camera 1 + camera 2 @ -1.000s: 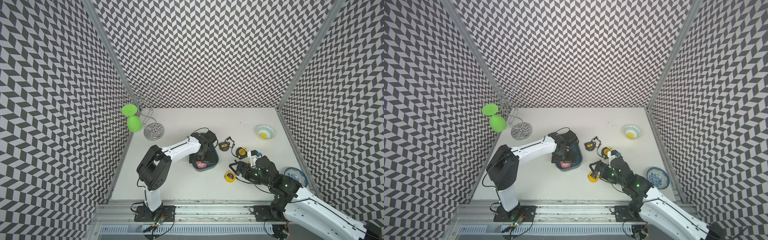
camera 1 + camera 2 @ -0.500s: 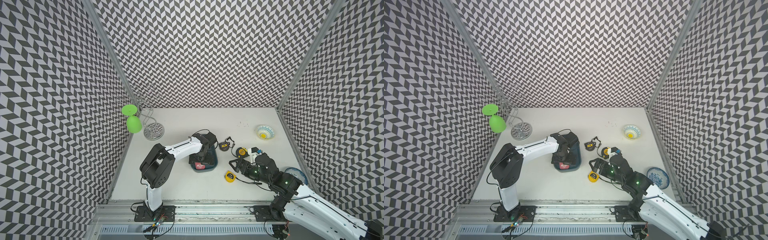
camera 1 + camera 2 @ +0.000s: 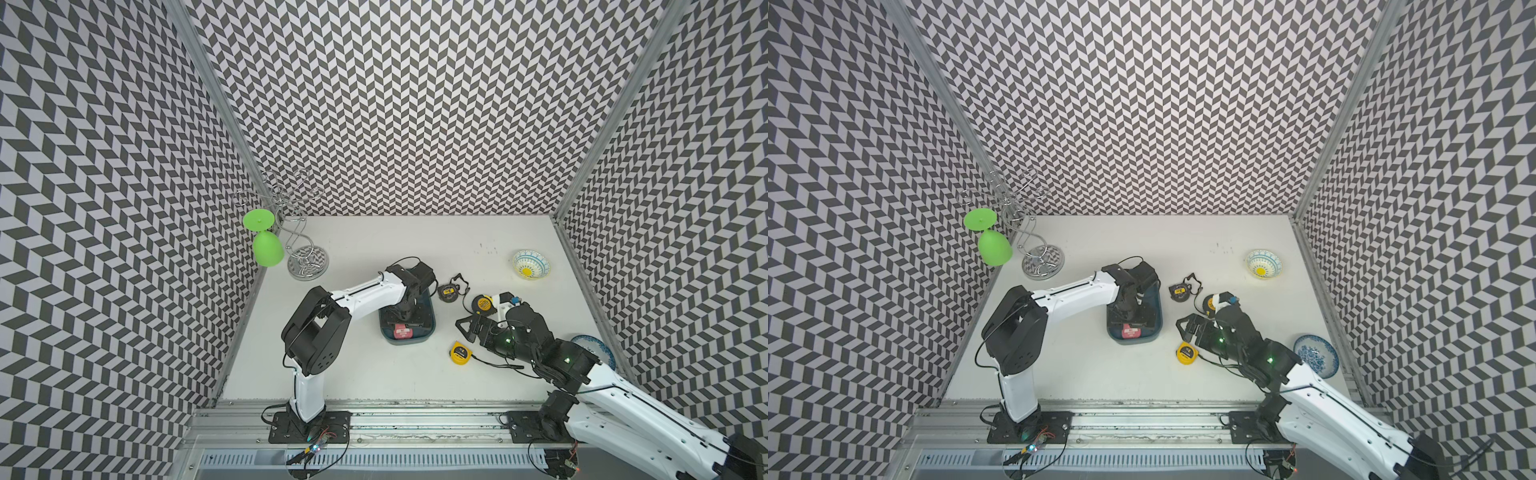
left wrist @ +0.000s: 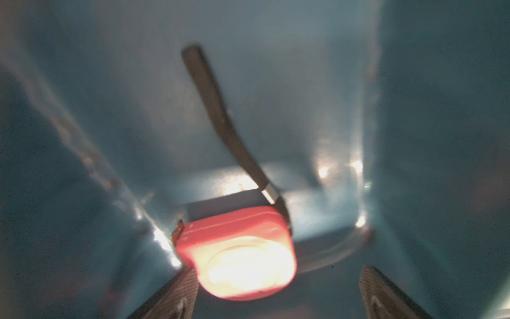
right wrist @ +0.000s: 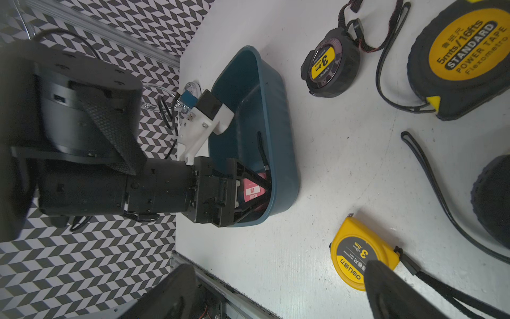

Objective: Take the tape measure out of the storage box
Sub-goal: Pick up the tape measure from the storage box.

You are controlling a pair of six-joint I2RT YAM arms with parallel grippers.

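Left jaws apart inside storage box [image 5: 278, 116], pink-red tape measure [image 4: 240, 256] lying between them, unclamped.

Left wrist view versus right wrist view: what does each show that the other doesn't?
Only the left wrist view shows the storage box floor and the whole black strap lying on it. Only the right wrist view shows the table outside, with a small black tape measure, a large black-and-yellow tape measure and a yellow tape measure. Both show the storage box, the red tape measure inside it and the left gripper.
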